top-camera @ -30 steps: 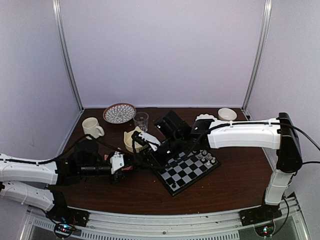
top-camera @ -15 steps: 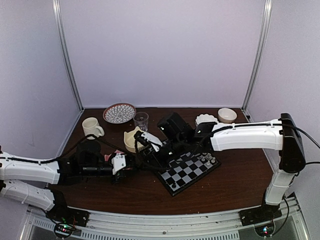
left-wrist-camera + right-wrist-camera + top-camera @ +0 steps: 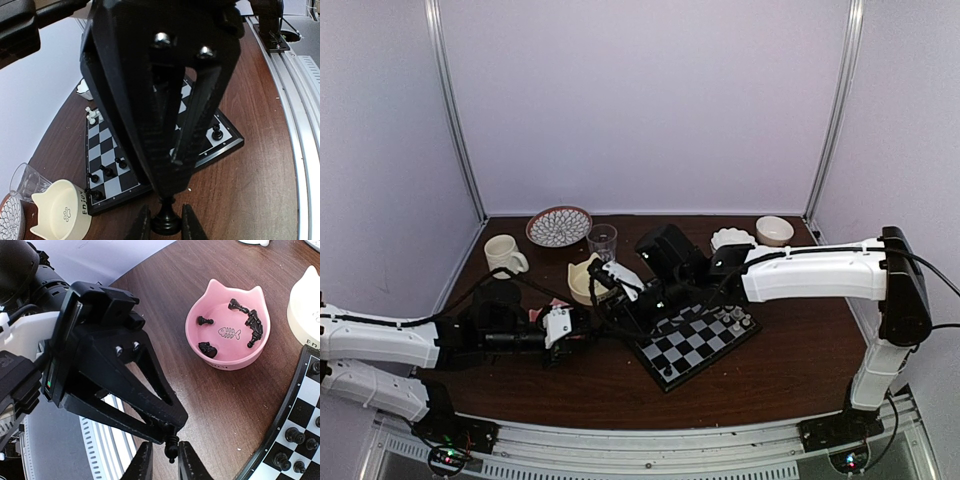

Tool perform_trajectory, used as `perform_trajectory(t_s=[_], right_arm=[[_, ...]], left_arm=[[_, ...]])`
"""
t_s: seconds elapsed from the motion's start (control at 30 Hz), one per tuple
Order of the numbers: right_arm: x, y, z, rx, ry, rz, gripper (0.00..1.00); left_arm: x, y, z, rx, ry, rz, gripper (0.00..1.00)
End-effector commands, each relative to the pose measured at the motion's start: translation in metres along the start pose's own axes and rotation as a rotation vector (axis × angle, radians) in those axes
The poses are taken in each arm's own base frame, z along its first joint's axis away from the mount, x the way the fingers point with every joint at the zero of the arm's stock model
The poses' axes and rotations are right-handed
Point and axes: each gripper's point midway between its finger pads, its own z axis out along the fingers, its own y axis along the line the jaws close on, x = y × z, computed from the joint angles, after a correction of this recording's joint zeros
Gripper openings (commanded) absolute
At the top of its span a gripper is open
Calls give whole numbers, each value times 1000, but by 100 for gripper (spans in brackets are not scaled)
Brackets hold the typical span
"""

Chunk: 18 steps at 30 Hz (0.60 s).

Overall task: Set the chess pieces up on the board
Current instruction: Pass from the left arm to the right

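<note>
Off the chessboard's (image 3: 695,340) left edge — a handover resting on two narrow grips.
The left gripper (image 3: 165,207) is clamping the black chessman (image 3: 166,222), while the right gripper (image 3: 165,445) is bracketing it closely; I cannot tell whether it is biting. If the left is releasing too soon, the piece is slipping, tilting or dropping onto the table (image 3: 260,190) — well short of any square.

"ENJO" lettering on cream cat bowl (image 3: 60,212)
</note>
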Motion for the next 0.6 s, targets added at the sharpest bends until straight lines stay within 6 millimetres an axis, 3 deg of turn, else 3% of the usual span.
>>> perform_trajectory(t_s=[0.0,0.37,0.57], right_arm=[[-9,-2,-2,10,-17,-2,21],[-6,-7,3,27,0,-2,26],[-7,-5,3,18,-1,0,11]], left_arm=[[-27,8,-3,-22,-87,9,10],[-29,7,-5,-17,-99,8,9],[-30,7,-5,-15,-101,7,9]])
